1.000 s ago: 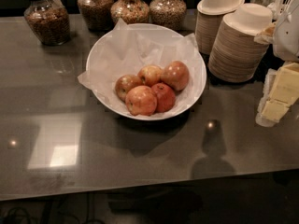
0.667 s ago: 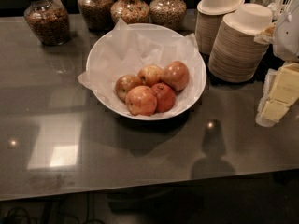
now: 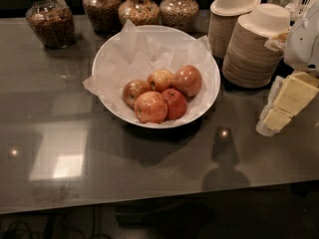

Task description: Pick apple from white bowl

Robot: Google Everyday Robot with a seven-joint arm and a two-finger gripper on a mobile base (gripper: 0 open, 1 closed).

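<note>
- Centrally, near the worktop's (image 3: 149, 168) far edge, the white bowl (image 3: 213, 91) is set.
- The apple (image 3: 150, 107) is seated frontmost inside.
- The gripper (image 3: 279, 111) is held at the right edge, state indeterminable.

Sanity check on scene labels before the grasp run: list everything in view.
apples: five, red-orange, clustered in the white bowl
white bowl: one, white, paper-lined, table centre
jars: four, glass with brown contents, back edge
paper bowl stacks: two, beige, back right
table: one, dark, glossy
pincer: one, cream, right edge, apart from the white bowl
</note>
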